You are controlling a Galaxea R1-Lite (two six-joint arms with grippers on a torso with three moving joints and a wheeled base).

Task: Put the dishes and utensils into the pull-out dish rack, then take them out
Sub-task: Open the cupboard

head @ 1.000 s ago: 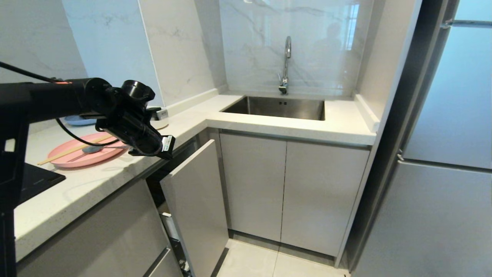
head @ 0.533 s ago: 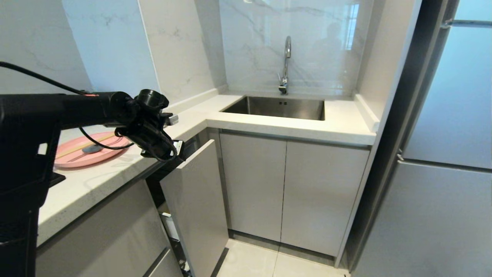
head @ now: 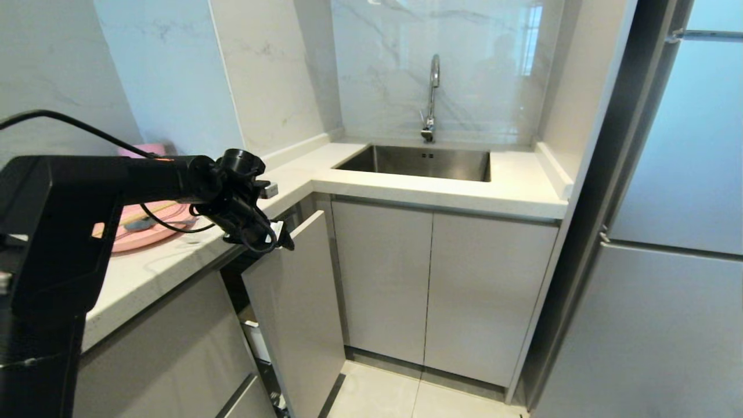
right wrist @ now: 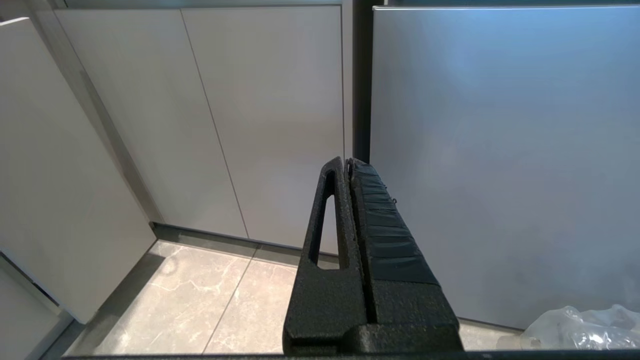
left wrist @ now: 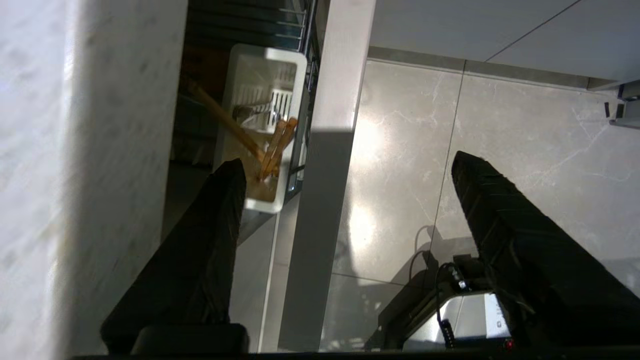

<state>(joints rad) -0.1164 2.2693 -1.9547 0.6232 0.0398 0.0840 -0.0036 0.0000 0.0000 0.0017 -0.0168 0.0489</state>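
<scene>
1. The left gripper [left wrist: 345, 165] is hanging with its jaws wide apart and empty, above the pull-out dish rack [left wrist: 306, 30].
2. Wooden-handled utensils [left wrist: 274, 147] are leaning inside the white basket; the counter is hiding the rest of the rack.
3. The right gripper [right wrist: 348, 167] is pointing at the cabinets, fingers pressed together.

No readable text, brand, no. or sign in any view. White tag on left gripper [head: 277, 235], mid-left of head view, too small to read; cabinets, fridge front unmarked.
</scene>
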